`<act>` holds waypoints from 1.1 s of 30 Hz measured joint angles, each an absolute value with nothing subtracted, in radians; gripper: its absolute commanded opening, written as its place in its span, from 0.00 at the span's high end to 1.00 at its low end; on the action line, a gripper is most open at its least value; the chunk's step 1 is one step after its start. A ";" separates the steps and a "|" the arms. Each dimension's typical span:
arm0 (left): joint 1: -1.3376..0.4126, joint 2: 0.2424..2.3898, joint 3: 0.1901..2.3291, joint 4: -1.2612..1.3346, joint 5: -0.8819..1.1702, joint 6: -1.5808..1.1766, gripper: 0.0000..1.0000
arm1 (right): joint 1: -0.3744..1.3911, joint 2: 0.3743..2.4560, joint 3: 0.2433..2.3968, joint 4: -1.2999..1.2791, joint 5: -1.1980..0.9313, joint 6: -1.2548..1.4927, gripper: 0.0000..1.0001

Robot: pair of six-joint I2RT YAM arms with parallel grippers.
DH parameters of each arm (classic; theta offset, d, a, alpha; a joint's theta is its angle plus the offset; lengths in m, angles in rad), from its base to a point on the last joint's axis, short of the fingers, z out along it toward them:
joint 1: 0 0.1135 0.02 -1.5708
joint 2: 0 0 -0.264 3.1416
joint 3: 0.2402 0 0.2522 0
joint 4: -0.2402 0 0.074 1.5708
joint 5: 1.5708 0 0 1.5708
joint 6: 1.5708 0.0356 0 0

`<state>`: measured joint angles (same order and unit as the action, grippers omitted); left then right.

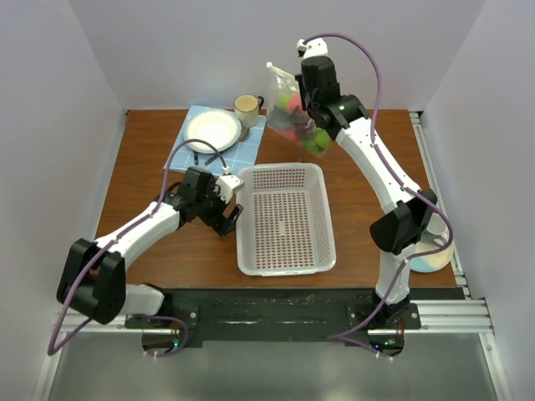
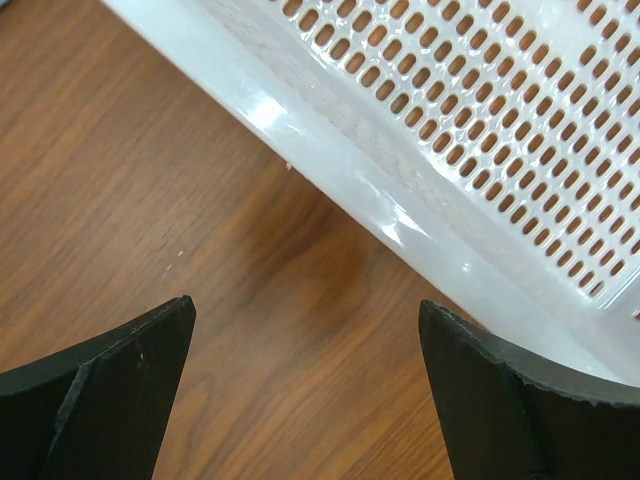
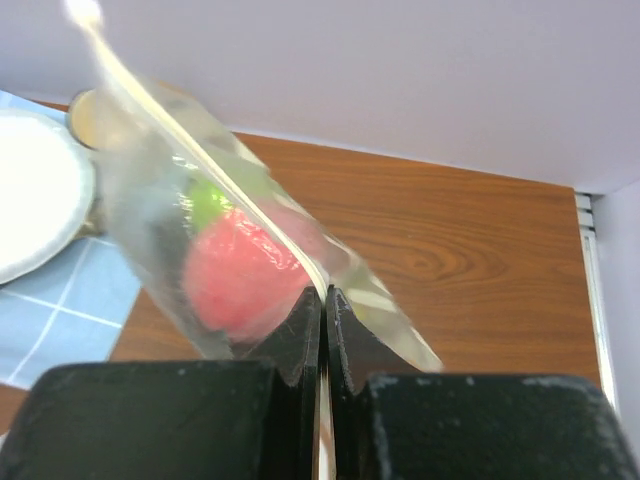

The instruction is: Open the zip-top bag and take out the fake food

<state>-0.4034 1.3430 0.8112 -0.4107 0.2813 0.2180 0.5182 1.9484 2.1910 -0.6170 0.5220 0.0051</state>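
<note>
The zip-top bag (image 1: 288, 104), clear plastic, hangs in the air at the back of the table, above the far end of the white basket. My right gripper (image 1: 311, 98) is shut on its edge; in the right wrist view the bag (image 3: 230, 230) runs up and left from my closed right gripper (image 3: 323, 296). The fake food (image 1: 303, 125) shows through the plastic as pink-red and green pieces; a pink-red piece (image 3: 235, 278) with a green top sits beside the fingers. My left gripper (image 1: 224, 209) is open and empty, low over the wood beside the basket's left wall (image 2: 330, 170).
The white perforated basket (image 1: 244, 251) lies mid-table. A white plate (image 1: 212, 130) rests on a blue checked cloth (image 1: 251, 150) at the back left, with a beige mug (image 1: 247, 109) beside it. A bowl (image 1: 422, 261) sits behind the right arm's base.
</note>
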 measured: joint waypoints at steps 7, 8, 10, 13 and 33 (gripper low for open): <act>-0.453 1.448 0.887 -0.403 0.265 0.203 0.00 | 0.523 1.921 2.256 -0.679 0.410 0.067 1.00; -0.455 1.456 0.899 -0.404 0.265 0.201 0.00 | 0.522 1.919 2.266 -0.686 0.392 0.075 1.00; -0.459 1.477 0.939 -0.410 0.261 0.198 0.00 | 0.522 1.908 2.278 -0.699 0.340 0.098 1.00; -0.460 1.482 1.005 -0.424 0.239 0.203 0.00 | 0.529 1.875 2.278 -0.720 0.271 0.120 1.00; 0.579 1.432 1.304 -1.011 1.159 0.770 0.00 | 0.909 1.881 2.307 -0.800 0.140 0.135 1.00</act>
<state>0.5785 1.4322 1.3045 -1.0111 1.1587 0.7696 0.9089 1.8812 2.3074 -0.7998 0.1402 0.1349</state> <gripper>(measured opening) 0.997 0.015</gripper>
